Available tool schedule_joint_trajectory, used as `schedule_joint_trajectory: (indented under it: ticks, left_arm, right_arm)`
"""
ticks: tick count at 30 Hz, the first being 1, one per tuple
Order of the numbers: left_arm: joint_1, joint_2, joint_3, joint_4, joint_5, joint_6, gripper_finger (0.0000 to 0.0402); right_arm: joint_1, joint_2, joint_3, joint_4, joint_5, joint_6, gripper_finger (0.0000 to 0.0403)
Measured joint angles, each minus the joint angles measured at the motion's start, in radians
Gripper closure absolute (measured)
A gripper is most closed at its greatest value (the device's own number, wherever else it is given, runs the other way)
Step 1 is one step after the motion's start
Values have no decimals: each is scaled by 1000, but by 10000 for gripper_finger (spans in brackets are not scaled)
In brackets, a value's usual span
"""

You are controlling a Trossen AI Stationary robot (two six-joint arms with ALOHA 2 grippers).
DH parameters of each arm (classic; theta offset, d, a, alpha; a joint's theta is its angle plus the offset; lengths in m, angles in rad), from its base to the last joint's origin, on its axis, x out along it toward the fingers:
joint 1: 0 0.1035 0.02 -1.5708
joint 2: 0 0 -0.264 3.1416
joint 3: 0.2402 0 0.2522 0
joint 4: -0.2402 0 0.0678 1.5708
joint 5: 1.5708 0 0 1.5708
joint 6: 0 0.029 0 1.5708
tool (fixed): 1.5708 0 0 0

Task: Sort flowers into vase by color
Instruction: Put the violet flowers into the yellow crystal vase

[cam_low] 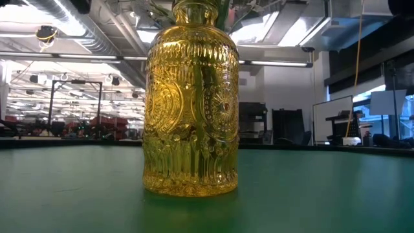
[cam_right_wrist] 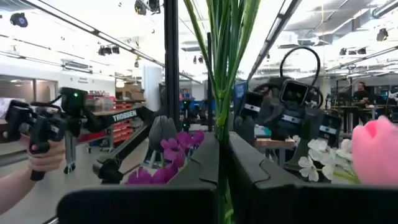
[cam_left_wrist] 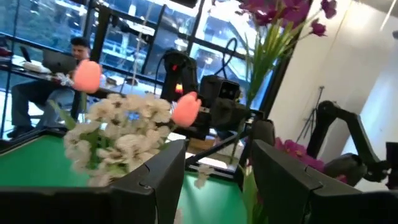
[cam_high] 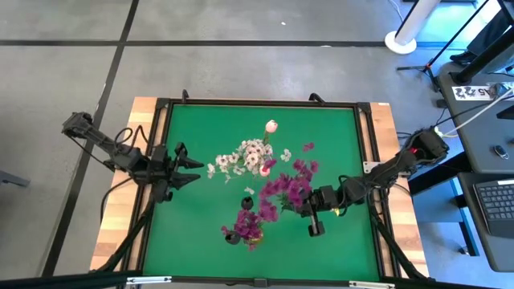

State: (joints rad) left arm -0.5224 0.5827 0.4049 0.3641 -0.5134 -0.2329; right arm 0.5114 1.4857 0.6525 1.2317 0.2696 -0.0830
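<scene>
A bunch of magenta-purple sprigs (cam_high: 286, 189) on green stems stands upright in my right gripper (cam_high: 308, 202), which is shut on it right of the table's middle. More magenta sprigs (cam_high: 248, 219) and dark buds (cam_high: 229, 235) rise from the golden glass vase (cam_low: 191, 110) near the table's near edge. White blossoms (cam_high: 245, 156) with pale pink tulips (cam_high: 271, 126) stand at mid-table; what carries them is hidden. My left gripper (cam_high: 197, 170) waits open, left of the white blossoms and pointing at them. My right gripper pinches several green stems (cam_right_wrist: 224, 106) of the magenta bunch between its two fingers (cam_right_wrist: 202, 165). The fingers come in level from the table's right and lie across the stems. The bunch stands upright with its blooms (cam_left_wrist: 283, 12) well above the gripper; its lower end is hidden.
A raised black frame (cam_high: 257, 104) runs round the green mat (cam_high: 209, 128). Outlying white blossoms (cam_high: 250, 191) stand above the mat near mid-table. People and desks show in the room beyond the table. Bare mat lies toward the far edge and the near right corner.
</scene>
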Motion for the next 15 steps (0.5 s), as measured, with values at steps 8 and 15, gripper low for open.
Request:
schedule_joint_trajectory:
  ticks: [8,15]
  left_arm:
    - [-53,121,147,-38,0,46,222]
    - [-84,295,291,-38,0,102,222]
  right_arm:
    - [0,50,0,73,0,2,392]
    - [0,50,0,110,-1,-4,392]
